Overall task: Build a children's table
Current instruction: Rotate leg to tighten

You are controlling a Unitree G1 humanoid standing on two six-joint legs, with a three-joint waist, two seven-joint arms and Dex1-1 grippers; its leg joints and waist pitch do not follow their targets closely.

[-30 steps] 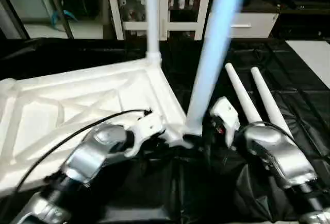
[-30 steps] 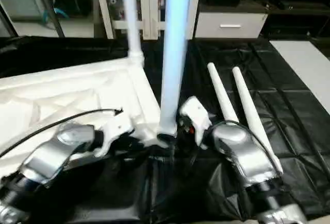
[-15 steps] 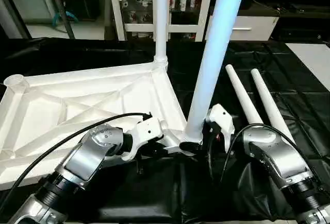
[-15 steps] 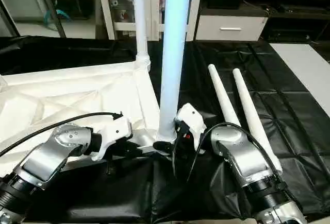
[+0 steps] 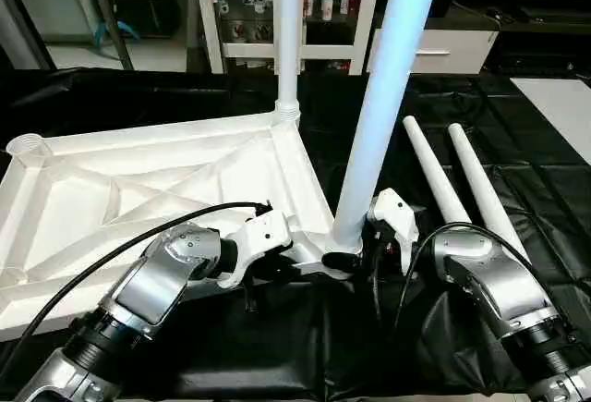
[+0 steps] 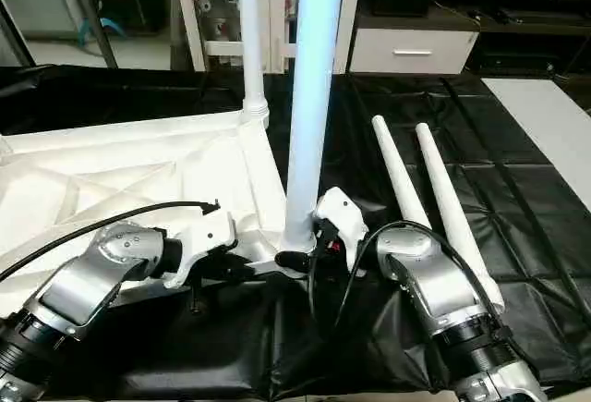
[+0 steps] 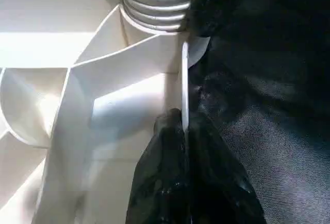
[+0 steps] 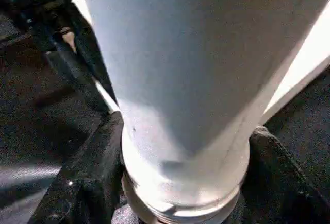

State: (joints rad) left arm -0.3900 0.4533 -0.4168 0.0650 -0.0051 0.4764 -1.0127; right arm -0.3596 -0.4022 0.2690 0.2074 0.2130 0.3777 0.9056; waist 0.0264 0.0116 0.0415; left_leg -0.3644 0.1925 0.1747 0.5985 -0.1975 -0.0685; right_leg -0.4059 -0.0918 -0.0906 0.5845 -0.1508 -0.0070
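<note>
Leg-seating step: your left gripper (image 7: 184, 131) clamps tabletop (image 5: 138, 189) rim; right gripper (image 8: 180, 147) fingers straddle near leg (image 5: 379, 115) base at 5 o'clock corner. Next, twist leg home.

Near leg (image 5: 383, 97): top cut off by the frame's upper edge.
Far leg (image 5: 288, 32): top likewise cut off.
Tabletop (image 5: 120, 189): near edge hidden behind the left forearm (image 5: 157, 282).
Cabinet (image 5: 277, 5) contents: too small to tell.

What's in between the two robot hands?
The near leg, standing up in the tabletop's corner. The head views show the left gripper pinching the tabletop's edge and the right gripper around the leg's foot.
</note>
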